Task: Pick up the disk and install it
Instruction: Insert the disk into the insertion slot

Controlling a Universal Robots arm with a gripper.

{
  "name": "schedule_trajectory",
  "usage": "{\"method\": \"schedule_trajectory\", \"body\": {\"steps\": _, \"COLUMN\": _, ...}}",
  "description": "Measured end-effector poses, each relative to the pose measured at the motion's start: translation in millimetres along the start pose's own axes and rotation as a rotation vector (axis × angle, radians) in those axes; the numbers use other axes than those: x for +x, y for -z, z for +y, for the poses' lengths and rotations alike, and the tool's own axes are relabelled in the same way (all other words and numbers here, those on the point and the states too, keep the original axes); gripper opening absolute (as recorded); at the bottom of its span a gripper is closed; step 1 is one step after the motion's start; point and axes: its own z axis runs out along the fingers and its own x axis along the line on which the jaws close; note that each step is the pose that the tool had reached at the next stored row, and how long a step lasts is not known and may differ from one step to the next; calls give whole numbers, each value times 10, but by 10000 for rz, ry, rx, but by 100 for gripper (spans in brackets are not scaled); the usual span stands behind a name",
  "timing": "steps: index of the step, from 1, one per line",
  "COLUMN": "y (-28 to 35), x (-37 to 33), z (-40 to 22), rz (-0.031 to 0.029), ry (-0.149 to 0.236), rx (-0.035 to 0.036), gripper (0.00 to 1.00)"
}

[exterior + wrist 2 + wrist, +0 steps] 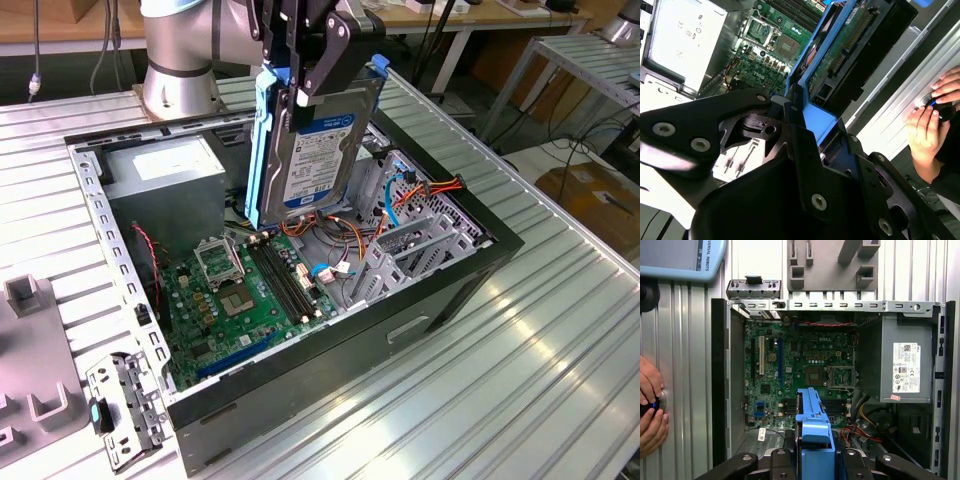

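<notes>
My gripper has its black fingers clamped on the upper edge of the disk, so the drive hangs upright in the air, slightly tilted. In the exterior view its white label with the blue band faces the camera, and its blue plastic frame runs down the left long edge. It hangs above the open computer case, and its lower end is over the memory slots of the green motherboard, clear of the board as far as I can tell.

The grey power supply with its white sticker sits in the case corner nearest the arm's base. Orange and blue cables spill around the metal brackets on the exterior view's right of the disk.

The case lies on a ribbed aluminium table. Beside it, on the exterior view's left, are a grey moulded fixture and a small metal bracket.

In the second wrist view a person's hands rest on a small dark object on the table outside the case.
</notes>
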Motion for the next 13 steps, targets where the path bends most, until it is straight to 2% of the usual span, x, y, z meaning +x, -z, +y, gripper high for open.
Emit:
{"method": "schedule_trajectory", "body": {"steps": 8, "y": 0, "x": 15, "z": -1, "rz": 6, "ry": 1, "rx": -1, "gripper": 37}}
{"method": "schedule_trajectory", "body": {"steps": 10, "y": -2, "x": 61, "z": 0, "rz": 15, "ry": 0, "rx": -1, "gripper": 37}}
{"method": "schedule_trajectory", "body": {"steps": 11, "y": -6, "x": 116, "z": 0, "rz": 19, "ry": 1, "rx": 0, "gripper": 37}}
{"method": "schedule_trajectory", "body": {"steps": 13, "y": -12, "x": 180, "z": -2, "rz": 26, "ry": 0, "rx": 0, "gripper": 37}}
